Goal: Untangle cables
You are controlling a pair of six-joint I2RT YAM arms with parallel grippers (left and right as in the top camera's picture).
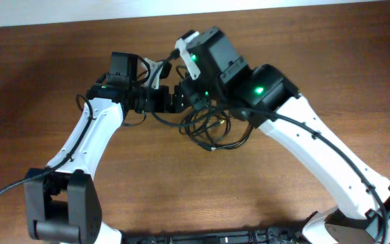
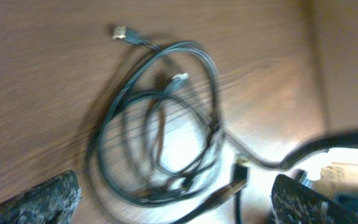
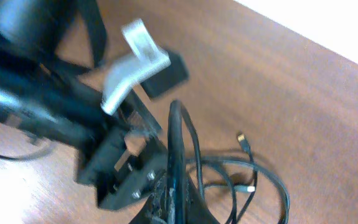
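The cables [image 1: 211,132] lie looped in one heap on the table [image 1: 45,68], near its middle, between the two arms. The left gripper [image 2: 174,202] hangs over the heap, a finger on either side of the loops. One strand rises from the heap into the right gripper [image 3: 169,205], just beside the left.

1. Right gripper [image 3: 170,200] low in frame, pinching one strand of the cables [image 3: 176,134]; strand arching up and away from the fingers [image 3: 160,208].
2. Remaining loops slack on the wooden table [image 3: 303,93], just right of the fingers, two small plugs showing (one yellowish at the tip).
3. Left of the fingers, close by: left arm [image 3: 35,106], blurred black, carrying a pale grey bracket [image 3: 132,59].
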